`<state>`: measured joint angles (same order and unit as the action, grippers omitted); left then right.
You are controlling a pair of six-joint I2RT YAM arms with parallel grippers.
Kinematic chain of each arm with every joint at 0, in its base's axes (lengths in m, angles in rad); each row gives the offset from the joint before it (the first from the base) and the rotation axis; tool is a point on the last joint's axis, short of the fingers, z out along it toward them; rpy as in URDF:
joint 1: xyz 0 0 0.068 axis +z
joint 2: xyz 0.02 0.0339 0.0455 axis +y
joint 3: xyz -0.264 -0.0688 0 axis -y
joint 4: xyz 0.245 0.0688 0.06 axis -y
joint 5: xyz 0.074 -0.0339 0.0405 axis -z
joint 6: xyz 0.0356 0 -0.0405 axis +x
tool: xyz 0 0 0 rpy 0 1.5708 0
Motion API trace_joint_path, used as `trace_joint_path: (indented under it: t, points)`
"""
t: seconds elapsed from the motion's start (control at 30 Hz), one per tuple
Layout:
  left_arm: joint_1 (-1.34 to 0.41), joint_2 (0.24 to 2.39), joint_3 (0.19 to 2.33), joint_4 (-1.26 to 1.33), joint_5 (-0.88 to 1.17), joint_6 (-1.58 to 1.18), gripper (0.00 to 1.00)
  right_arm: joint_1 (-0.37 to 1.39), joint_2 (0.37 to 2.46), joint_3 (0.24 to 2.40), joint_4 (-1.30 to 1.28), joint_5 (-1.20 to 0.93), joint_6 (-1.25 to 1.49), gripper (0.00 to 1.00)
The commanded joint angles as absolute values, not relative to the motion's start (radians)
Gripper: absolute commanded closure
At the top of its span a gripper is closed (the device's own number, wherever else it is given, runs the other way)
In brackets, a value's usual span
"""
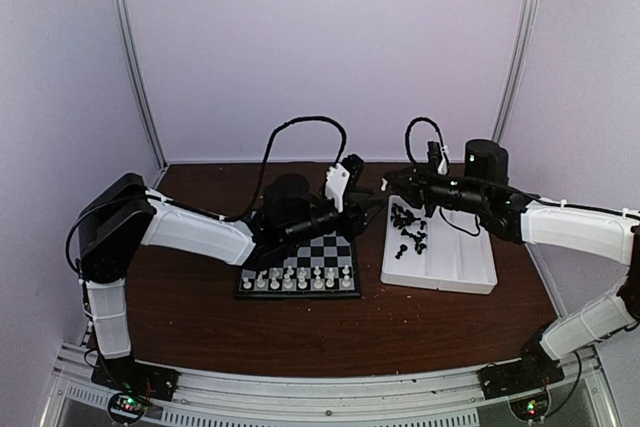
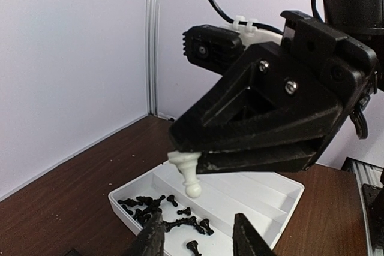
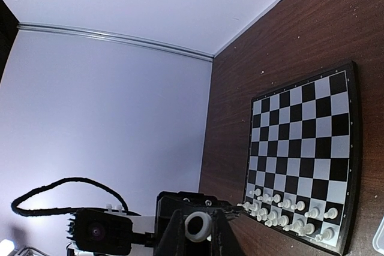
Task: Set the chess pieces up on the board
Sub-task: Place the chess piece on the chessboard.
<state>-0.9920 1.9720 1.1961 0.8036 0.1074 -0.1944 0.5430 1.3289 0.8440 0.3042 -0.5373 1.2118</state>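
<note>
Roughly half done: white pieces (image 1: 300, 279) line the board (image 1: 335, 245), black pieces (image 1: 408, 222) lie in the tray (image 1: 455, 262); right hand (image 3: 198, 232) clamps a white pawn (image 2: 191, 175), left hand (image 2: 201, 235) apart

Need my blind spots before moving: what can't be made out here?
Top view: the small white plastic chess piece in the right gripper's jaws shows only as a white blob.
Same view: left arm covers the chequered chessboard's far rows.
Left wrist view: tiny black plastic pieces in the white divided tray, too small to identify.
</note>
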Motion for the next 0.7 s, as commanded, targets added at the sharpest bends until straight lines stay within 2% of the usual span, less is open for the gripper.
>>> trace_joint_path:
  t: [0.0, 0.27, 0.43, 0.67]
  points:
    - [-0.988, 1.988, 1.233, 0.838, 0.097, -0.185, 0.63, 0.56, 1.301, 0.827, 0.327, -0.526, 1.219, 0.93]
    - [-0.988, 1.986, 1.244, 0.843, 0.112, -0.185, 0.7, 0.573, 1.305, 0.807, 0.351, -0.527, 1.234, 0.93]
    - [-0.986, 1.986, 1.249, 0.837, 0.1, -0.184, 0.7, 0.58, 1.302, 0.802, 0.357, -0.529, 1.236, 0.93]
    - [-0.986, 1.991, 1.262, 0.823, 0.101, -0.188, 0.8, 0.584, 1.295, 0.787, 0.383, -0.525, 1.252, 0.93]
